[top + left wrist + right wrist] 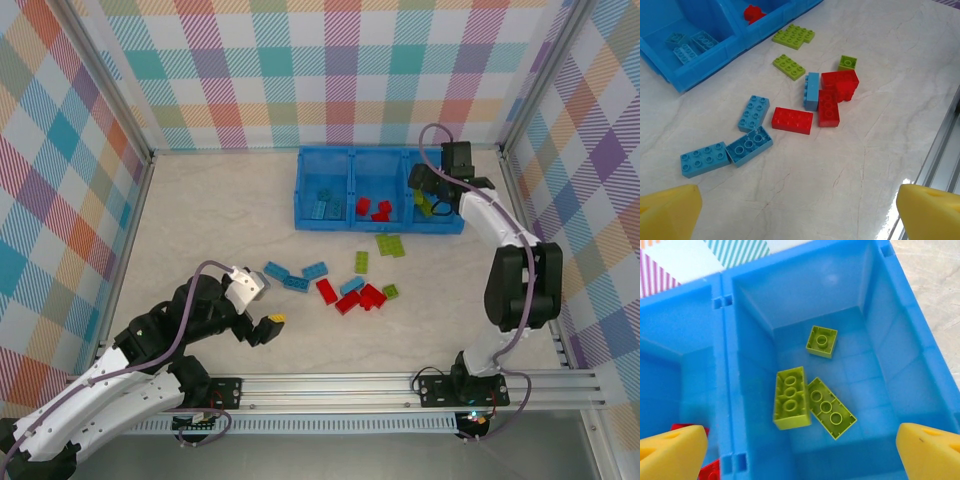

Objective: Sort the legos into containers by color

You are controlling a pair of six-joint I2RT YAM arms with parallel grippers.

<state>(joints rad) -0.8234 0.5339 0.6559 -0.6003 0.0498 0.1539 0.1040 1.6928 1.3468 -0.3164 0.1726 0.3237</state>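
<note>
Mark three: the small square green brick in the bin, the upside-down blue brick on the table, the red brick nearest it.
Small square green brick (821, 341): right wrist view, its middle ring.
Upside-down blue brick (750, 145): left wrist view, its middle ring.
Red brick (792, 120): left wrist view, centre of studded top.

- Upper centre, top view: tray (345, 226); its walls split three compartments, and the right arm (495, 225) hangs over the rightmost.
- Centre: loose bricks (326, 291) clutter the table (200, 200) between tray and left arm (150, 340).
- Left side and lower right of table: open passage.
- Right wrist view: green bricks (791, 399) on compartment floor; free room above.
</note>
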